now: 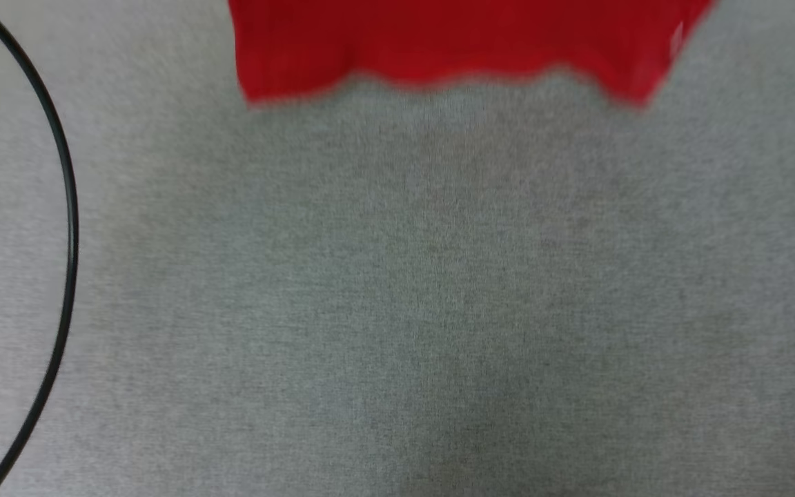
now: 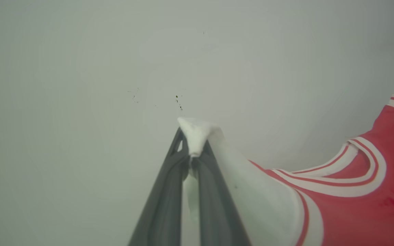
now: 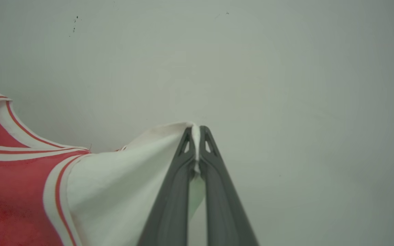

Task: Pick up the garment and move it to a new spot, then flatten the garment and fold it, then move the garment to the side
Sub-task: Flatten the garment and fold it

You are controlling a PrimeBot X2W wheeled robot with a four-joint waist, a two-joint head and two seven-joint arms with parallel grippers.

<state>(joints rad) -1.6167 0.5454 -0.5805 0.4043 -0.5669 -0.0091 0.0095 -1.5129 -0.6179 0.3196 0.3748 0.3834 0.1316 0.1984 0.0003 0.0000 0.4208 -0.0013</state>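
Note:
The garment (image 1: 439,41) is a red jersey; its wavy lower hem hangs blurred across the top of the head view, above the grey table cloth (image 1: 397,290). In the left wrist view my left gripper (image 2: 193,150) is shut on a white sleeve fold of the garment (image 2: 354,205), whose red body and striped collar stretch away to the right. My right gripper (image 3: 196,136) is shut on the other white sleeve in the right wrist view, and from there the garment (image 3: 19,177) spreads to the left. Both grippers hold it up against a pale wall.
A thin black cable (image 1: 66,228) curves down the left side of the grey cloth. The pale wall (image 2: 115,68) behind the grippers carries a few small dark specks.

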